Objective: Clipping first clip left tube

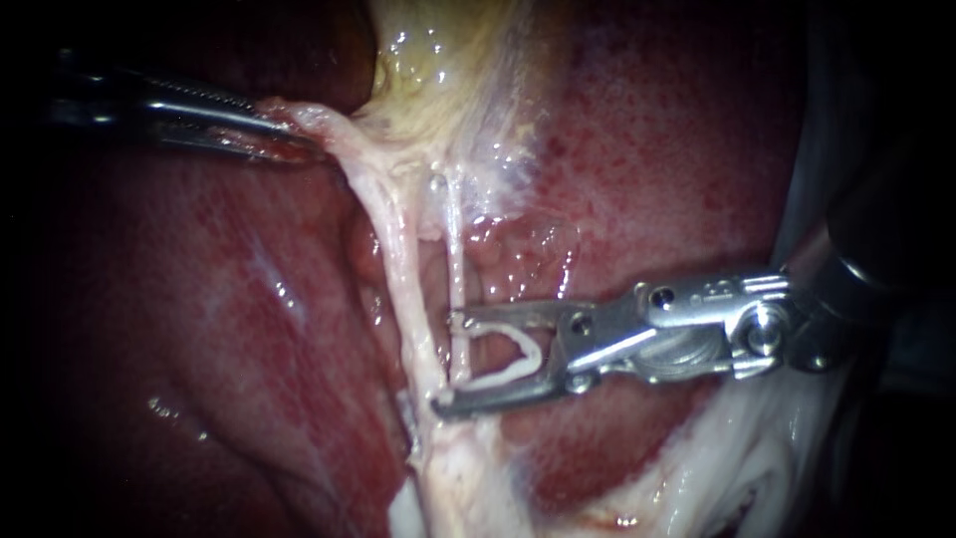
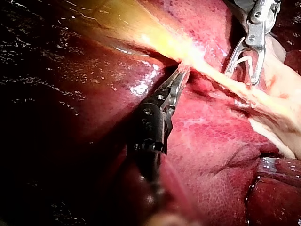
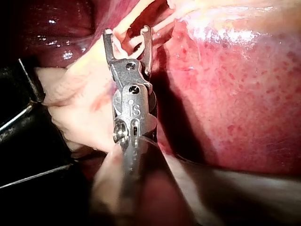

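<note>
My right instrument (image 1: 448,364) comes in from the right. Its jaws stand open with a white clip (image 1: 518,364) seated between them. A thin pale tube (image 1: 455,259) runs down into the gap between these jaws. A thicker pale strand (image 1: 398,269) lies just left of the jaw tips, and the lower tip touches it. My left instrument (image 1: 299,139) is shut on pale tissue at the top of that strand, below the yellowish gallbladder (image 1: 448,70). The left wrist view shows the left instrument (image 2: 181,75) gripping and the right instrument (image 2: 241,77) open ahead of it. The right instrument (image 3: 127,32) straddles tissue.
Dark red liver (image 1: 199,299) fills the left side, and more liver (image 1: 677,149) lies behind the right instrument. Whitish fatty tissue (image 1: 737,468) sits under the right instrument's wrist. A black object (image 3: 19,108) stands beside the right instrument's shaft.
</note>
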Controlling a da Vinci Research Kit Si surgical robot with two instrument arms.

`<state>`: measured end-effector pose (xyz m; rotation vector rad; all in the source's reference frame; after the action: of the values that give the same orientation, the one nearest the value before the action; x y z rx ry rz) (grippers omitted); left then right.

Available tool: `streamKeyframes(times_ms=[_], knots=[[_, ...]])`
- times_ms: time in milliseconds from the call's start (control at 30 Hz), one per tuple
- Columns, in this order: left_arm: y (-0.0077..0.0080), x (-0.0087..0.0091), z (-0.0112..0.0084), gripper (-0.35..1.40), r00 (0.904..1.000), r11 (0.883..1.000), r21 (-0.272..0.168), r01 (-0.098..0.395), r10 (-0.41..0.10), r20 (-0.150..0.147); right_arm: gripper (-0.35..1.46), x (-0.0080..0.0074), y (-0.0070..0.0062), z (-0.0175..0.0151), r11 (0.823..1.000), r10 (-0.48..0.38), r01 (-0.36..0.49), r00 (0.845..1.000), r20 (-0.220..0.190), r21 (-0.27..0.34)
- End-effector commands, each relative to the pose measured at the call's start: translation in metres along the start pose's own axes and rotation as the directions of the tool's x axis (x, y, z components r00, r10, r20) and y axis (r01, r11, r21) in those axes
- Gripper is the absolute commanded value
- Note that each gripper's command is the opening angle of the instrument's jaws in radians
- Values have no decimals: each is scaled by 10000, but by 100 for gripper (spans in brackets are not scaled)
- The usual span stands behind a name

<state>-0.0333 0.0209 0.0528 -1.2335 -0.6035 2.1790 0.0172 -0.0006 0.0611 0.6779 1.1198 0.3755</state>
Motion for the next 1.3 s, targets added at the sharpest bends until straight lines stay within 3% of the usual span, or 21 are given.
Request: streamKeyframes(times_ms=[33,400,767,1133,1300], knots=[[0,0,0,-35,10000,10000,-1,0,0,2,50,-3,1,1,10000,30,-30,10000,16,31],[0,0,0,-35,10000,10000,1,1,-1,1,50,-15,4,22,9984,-13,7,9999,106,571],[1,0,1,-35,10000,10000,13,5,-5,0,49,-6,-3,39,9974,-4,8,10000,-55,719],[1,-1,3,-35,10000,10000,26,1,-1,-1,49,21,-34,57,9947,301,-237,9976,-620,1003],[1,-1,3,-35,10000,10000,25,0,0,-1,49,29,-42,62,9932,485,-393,9954,-831,1097]])
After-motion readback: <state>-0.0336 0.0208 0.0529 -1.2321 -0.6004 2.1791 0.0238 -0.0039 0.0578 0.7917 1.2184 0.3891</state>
